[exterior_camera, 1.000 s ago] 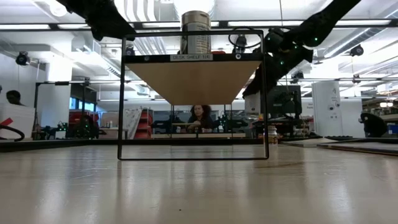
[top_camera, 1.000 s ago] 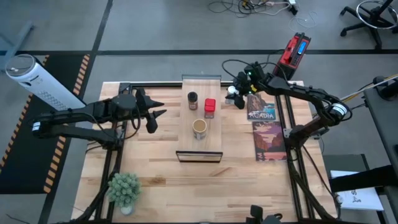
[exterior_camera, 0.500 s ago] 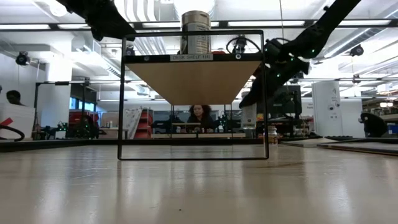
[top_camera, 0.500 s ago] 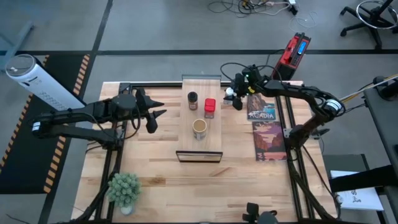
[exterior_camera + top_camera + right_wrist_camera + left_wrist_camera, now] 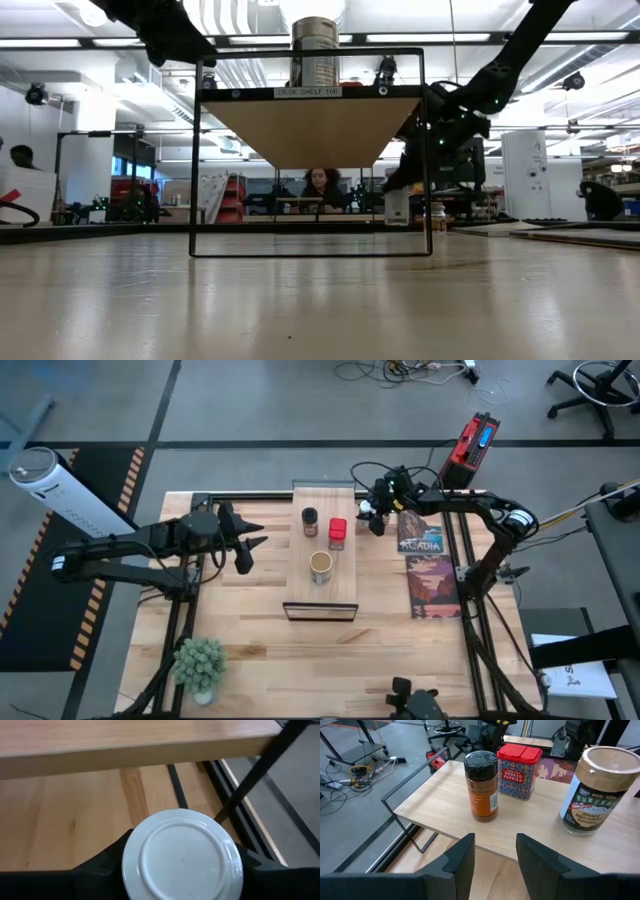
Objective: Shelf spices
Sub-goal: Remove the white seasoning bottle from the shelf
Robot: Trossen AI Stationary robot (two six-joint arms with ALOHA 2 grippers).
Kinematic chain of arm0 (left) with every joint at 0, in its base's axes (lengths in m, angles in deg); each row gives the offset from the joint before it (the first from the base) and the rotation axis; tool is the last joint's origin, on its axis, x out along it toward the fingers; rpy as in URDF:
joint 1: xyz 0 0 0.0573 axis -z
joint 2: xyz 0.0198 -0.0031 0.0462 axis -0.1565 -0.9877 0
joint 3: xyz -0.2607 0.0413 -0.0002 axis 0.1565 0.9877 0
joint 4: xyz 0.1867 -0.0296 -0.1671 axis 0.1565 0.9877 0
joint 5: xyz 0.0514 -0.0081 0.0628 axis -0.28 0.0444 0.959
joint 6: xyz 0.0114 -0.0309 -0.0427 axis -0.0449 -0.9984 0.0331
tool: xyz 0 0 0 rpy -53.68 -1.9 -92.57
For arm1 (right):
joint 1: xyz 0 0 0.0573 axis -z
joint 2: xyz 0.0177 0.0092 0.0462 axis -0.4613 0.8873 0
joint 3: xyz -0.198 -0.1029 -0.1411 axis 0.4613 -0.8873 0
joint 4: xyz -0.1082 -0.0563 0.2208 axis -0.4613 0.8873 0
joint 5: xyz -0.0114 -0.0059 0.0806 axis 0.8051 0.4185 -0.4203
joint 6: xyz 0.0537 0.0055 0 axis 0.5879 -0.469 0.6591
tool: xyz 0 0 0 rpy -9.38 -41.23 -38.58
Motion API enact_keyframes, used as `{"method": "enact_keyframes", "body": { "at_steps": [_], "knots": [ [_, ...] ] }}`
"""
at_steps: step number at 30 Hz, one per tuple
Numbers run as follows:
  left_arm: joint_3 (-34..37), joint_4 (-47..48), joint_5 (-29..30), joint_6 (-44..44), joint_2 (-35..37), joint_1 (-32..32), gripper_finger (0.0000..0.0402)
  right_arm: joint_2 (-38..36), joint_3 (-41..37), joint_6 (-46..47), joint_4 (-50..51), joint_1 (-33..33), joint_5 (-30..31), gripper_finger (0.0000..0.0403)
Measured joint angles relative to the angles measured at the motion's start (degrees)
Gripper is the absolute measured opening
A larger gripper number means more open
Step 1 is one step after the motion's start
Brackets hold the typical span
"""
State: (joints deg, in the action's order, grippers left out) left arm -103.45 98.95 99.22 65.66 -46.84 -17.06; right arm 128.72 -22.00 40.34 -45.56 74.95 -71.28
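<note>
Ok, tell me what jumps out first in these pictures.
The raised shelf mid-table carries three spices: a black-lidded jar, a red tin and a tan-topped jar. Just off its right side, the right gripper holds a white-capped jar in its jaws. The left gripper waits part open to the shelf's left.

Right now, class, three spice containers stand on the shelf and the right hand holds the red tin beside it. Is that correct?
Not quite. The right hand holds the white-capped jar, as the right wrist view shows. The red tin stands on the shelf with two other containers, seen in the high view.
</note>
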Motion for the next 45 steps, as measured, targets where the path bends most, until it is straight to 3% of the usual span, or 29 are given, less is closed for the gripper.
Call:
{"method": "enact_keyframes", "body": {
  "at_steps": [25, 37, 45],
  "knots": [
    [0.0, 0.3, 0.0, 0.2, 0.0, 0.0, 0.0133, 1.3, -2.5, -0.5, -3.6, 0.7, -2.2, 0.0189],
    [0.0, 0.3, 0.0, 0.2, 0.0, 0.0, 0.0133, 1.2, -2.5, 0.0, -2.6, 0.9, -0.6, 0.0251],
    [0.0, 0.3, 0.0, 0.2, 0.0, 0.0, 0.0133, -3.2, -2.5, 0.8, -0.1, 0.8, -0.7, 0.0277]
  ]
}}
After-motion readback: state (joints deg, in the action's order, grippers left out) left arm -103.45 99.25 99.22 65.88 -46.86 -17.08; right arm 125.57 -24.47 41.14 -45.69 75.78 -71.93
